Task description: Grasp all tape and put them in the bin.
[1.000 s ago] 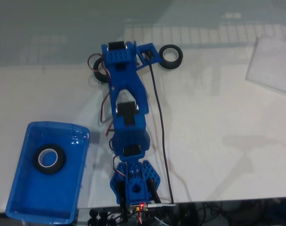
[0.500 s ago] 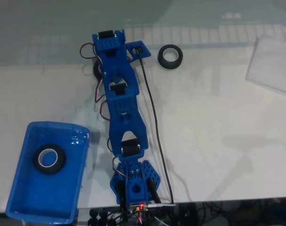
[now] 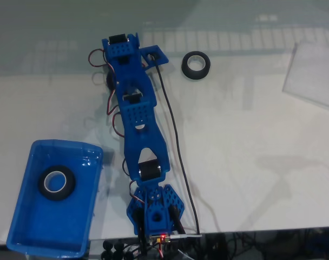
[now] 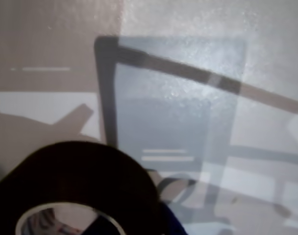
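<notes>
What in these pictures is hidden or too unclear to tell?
- Pincer: in the fixed view the arm covers it, so open or shut is unknown.
- Tape roll under the arm: mostly covered there.
- Close tape roll: in the wrist view, cut off by the bottom edge and blurred.

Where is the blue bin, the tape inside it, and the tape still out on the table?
bin (image 3: 29,238), fixed view, bare floor.
tape in the bin (image 3: 45,189), fixed view, black band.
tape on the table (image 3: 186,69), fixed view, black band.

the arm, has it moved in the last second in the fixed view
Yes. The arm has stretched out and its far end has swung left, away from the tape roll lying on the table.
</notes>
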